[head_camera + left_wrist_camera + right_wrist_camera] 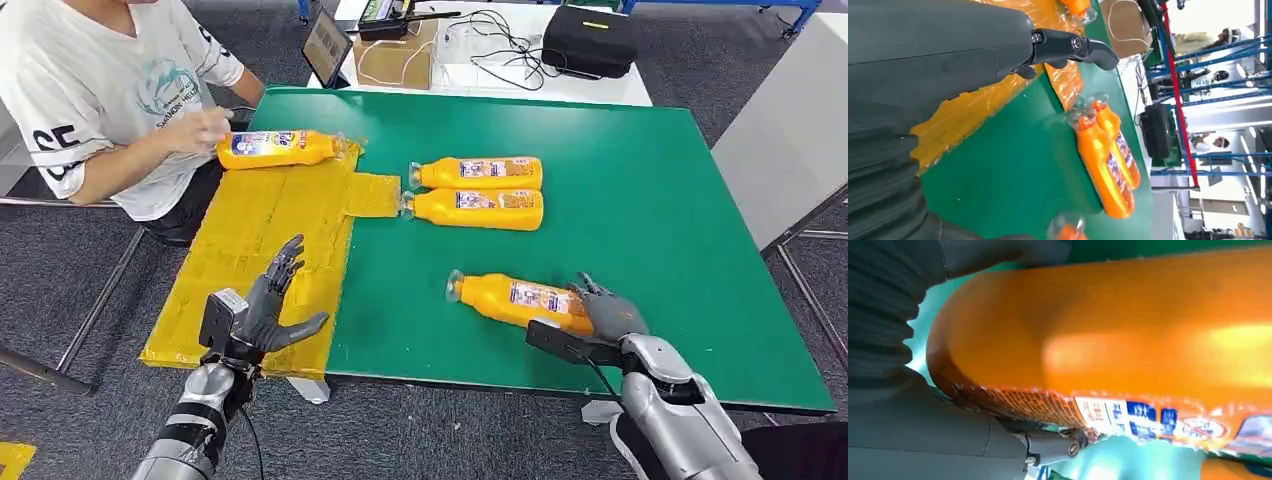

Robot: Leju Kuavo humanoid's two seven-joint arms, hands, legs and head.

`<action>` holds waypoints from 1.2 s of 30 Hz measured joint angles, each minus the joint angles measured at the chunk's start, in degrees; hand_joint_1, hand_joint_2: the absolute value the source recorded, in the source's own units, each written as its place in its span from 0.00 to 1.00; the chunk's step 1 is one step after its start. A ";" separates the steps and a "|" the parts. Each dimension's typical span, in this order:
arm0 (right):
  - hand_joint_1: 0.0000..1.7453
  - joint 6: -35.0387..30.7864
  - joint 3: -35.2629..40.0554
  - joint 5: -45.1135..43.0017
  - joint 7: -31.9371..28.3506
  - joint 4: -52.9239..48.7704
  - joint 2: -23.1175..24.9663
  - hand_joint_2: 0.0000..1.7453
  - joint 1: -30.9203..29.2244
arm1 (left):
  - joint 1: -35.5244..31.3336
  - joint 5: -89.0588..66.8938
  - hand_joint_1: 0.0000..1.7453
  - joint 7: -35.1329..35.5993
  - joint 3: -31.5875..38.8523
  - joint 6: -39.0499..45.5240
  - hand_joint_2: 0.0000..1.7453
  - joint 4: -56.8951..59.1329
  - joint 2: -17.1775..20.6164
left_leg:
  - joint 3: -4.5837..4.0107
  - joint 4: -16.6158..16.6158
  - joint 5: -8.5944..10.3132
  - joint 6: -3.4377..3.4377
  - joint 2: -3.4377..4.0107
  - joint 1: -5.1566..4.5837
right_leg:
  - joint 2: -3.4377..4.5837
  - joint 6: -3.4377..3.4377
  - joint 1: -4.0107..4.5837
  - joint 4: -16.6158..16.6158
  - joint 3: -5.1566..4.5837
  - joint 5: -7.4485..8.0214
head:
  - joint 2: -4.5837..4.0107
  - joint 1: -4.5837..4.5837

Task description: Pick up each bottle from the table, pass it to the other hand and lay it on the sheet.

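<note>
Wrapped in right hand (606, 311): base of orange plastic bottle (515, 300) lying on green counter (650, 210); left hand (272, 305) spread, holding nothing.

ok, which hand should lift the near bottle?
Right. The right hand is already wrapped around the base of the near bottle; the left hand hovers open over the yellow sheet, likely placed to receive it.

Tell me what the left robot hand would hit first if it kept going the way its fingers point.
Probably nothing soon: the left robot hand hovers open over the yellow sheet, fingers aimed up-table toward the bottle the person's hand touches. Height above the sheet is unclear.
</note>
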 measured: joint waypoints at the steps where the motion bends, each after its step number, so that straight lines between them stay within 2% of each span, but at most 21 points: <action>1: 0.99 0.02 0.02 -0.74 -0.50 1.02 0.17 1.00 -0.44 | -0.14 0.20 0.00 0.02 -0.02 -0.33 1.00 0.13 0.00 | 0.06 0.00 -0.01 0.01 0.00 0.00 | 0.02 0.00 0.00 0.00 0.05 0.00 | 0.00 0.00; 11: 0.98 0.85 0.96 -8.77 -4.37 3.21 0.44 1.00 -2.04 | -2.10 1.53 0.00 0.07 -0.94 -1.70 1.00 1.71 0.00 | 0.24 0.01 0.00 0.01 0.00 0.01 | 0.04 0.00 0.03 0.00 0.26 0.01 | 0.00 0.00; 20: 1.00 -0.64 1.03 -12.33 -6.44 3.21 1.18 1.00 -1.73 | -2.93 1.53 0.00 0.67 -1.22 -0.25 1.00 2.56 -0.13 | 0.29 0.00 -0.09 0.00 0.06 0.05 | 0.18 -0.01 0.06 0.00 0.25 -0.01 | 0.00 0.02; 22: 1.00 -5.36 -0.13 -15.07 -8.26 2.79 3.40 1.00 -0.14 | -2.93 1.53 0.00 3.16 -1.25 2.65 1.00 2.56 -0.33 | 0.26 -0.01 -0.13 -0.05 0.07 0.09 | 0.19 -0.01 0.11 0.01 0.25 -0.01 | 0.02 0.04; 27: 1.00 -19.37 -2.66 -21.23 -13.37 0.63 15.00 1.00 4.97 | -3.80 1.57 0.00 9.61 -2.73 9.35 1.00 3.02 -2.23 | -0.06 -0.01 -0.02 -0.09 0.04 0.16 | 0.21 -0.02 0.16 0.06 -0.09 -0.01 | 0.02 0.00; 31: 1.00 -23.59 -3.34 -27.15 -16.55 -0.07 21.90 1.00 5.33 | -4.08 5.38 0.00 12.28 -5.18 8.08 1.00 3.85 -3.76 | -0.30 -0.01 0.05 -0.10 0.03 0.17 | 0.18 -0.02 0.15 0.11 -0.28 -0.01 | 0.00 0.00; 36: 1.00 -25.18 -3.34 -31.40 -18.60 -0.07 26.22 1.00 4.52 | -4.08 9.38 0.00 14.36 -8.78 7.89 1.00 3.89 -4.59 | -0.42 0.00 0.02 -0.06 0.01 0.06 | 0.18 -0.01 0.03 0.07 -0.33 -0.01 | 0.00 0.00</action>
